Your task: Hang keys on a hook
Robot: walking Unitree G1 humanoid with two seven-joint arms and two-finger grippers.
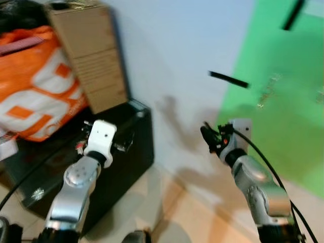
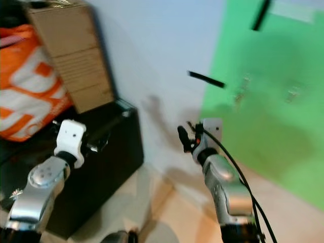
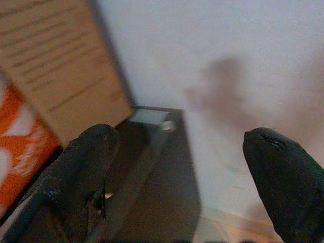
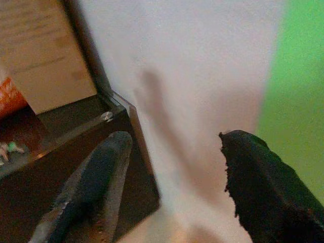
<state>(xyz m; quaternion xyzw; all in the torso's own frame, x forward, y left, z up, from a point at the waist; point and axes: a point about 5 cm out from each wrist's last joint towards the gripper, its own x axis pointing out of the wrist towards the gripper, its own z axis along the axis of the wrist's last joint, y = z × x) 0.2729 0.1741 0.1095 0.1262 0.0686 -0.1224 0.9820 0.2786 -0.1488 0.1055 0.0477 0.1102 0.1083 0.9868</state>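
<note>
**Operator:** Report edges and free room around your tools.

**Robot:** My left gripper (image 3: 177, 167) is raised over the top of the low black cabinet (image 1: 129, 157), near the cabinet's corner against the pale grey wall (image 1: 172, 55). Its two black fingers (image 3: 83, 172) stand well apart, with nothing between them. My right gripper (image 4: 174, 177) is raised in front of the same wall, to the right of the cabinet's vertical edge. Its fingers (image 4: 263, 182) are also spread, holding nothing. Between the cabinet's side and the bright green wall panel (image 1: 283, 91) there is bare wall above and a strip of tan floor (image 1: 202, 212) below. My right arm sits in that gap.

**Operator:** Containers and contents?

**Robot:** A tall brown cardboard box (image 1: 88, 55) stands on the cabinet, tight to the wall. Beside it, farther from the wall, lies an orange and white bag (image 1: 35, 86). I cannot tell what either one holds; both views are blurred.

**Operator:** Location of the task items?

**Robot:** A small silvery bunch, apparently the metal keys (image 1: 267, 91), hangs against the green panel, up and to the right of my right gripper and well apart from it. A second small shape (image 2: 292, 94) hangs farther right. A short strip of black tape lies flat across the panel's left edge. I cannot tell where the hook is.
</note>
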